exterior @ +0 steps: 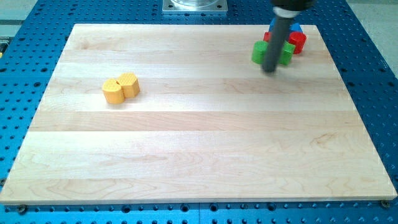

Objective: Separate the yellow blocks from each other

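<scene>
Two yellow blocks lie touching each other on the left part of the wooden board (199, 143): one yellow block (113, 91) to the left and a yellow block (129, 84) just right of it and slightly higher. My tip (270, 70) is far to their right, near the view's top right, in front of a cluster of other blocks. The rod hides part of that cluster.
At the top right a green block (259, 53) and a second green block (286, 53) flank the rod. A red block (297, 42) sits behind them, with a blue block (296, 28) at the board's top edge. A metal base (195, 6) shows at the top.
</scene>
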Motion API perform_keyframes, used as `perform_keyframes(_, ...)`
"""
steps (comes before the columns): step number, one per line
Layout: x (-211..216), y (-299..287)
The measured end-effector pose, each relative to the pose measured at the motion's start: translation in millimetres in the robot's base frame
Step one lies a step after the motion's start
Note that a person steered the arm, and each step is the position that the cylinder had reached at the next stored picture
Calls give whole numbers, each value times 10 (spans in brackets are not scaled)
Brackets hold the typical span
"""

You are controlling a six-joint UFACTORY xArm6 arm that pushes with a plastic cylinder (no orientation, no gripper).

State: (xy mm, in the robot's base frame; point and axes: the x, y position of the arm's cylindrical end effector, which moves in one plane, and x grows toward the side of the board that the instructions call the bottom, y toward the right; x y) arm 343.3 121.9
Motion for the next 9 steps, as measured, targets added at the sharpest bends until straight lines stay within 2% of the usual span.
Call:
perform_keyframes(1,57,-786)
perform_keyframes(3,57,-1046)
perform_keyframes(4,57,-1995)
perform_keyframes(6,466,-2185)
perform_keyframes(7,298,-2291)
perform_keyframes(9,259,-2677)
